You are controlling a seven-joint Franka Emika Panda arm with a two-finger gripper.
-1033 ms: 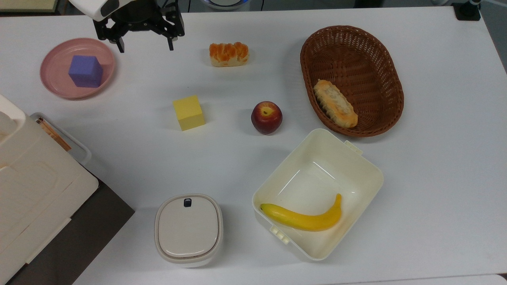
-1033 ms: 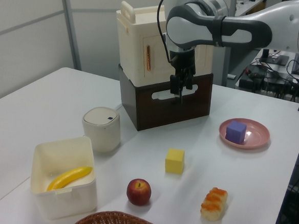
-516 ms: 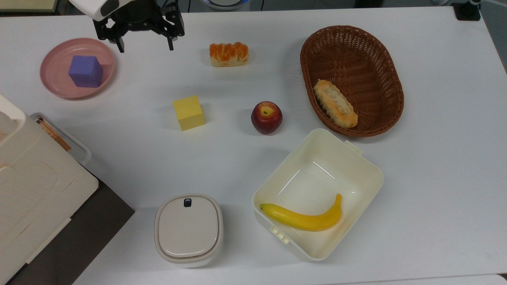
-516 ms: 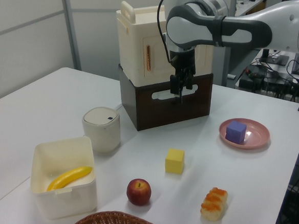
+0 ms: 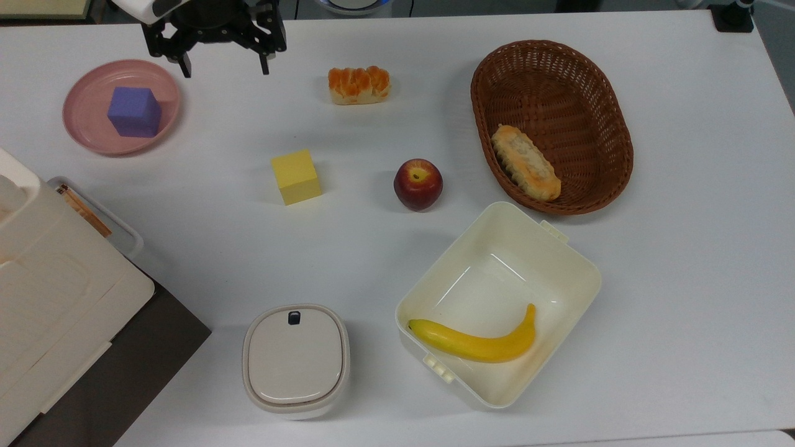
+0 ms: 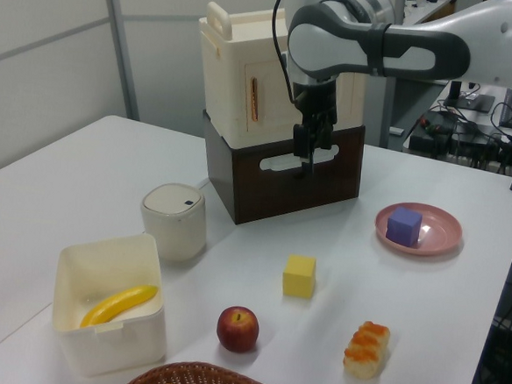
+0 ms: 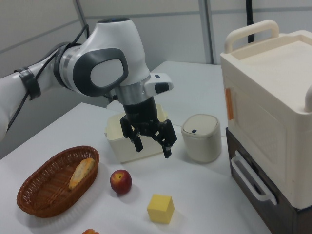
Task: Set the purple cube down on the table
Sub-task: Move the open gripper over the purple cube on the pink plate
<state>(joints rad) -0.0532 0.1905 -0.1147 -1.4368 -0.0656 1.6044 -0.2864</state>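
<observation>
Hanging above the desk (image 5: 683, 279) with nothing held, the hand (image 5: 223, 67) is seen with its two fingers spread wide apart. Compared with a second ago it has been shifted slightly toward the top view's upper left, so that less of it is shown at the top edge. Just to the top view's lower left of the hand, the purple cube (image 5: 134, 112) is found resting in the pink plate (image 5: 84, 127), where it has stayed unmoved. To the top view's right of the hand lies an orange-topped bread (image 5: 359, 84). Below the hand in the top view, the yellow cube (image 5: 296, 176) and the apple (image 5: 418, 184) are set on the desk, unchanged.
</observation>
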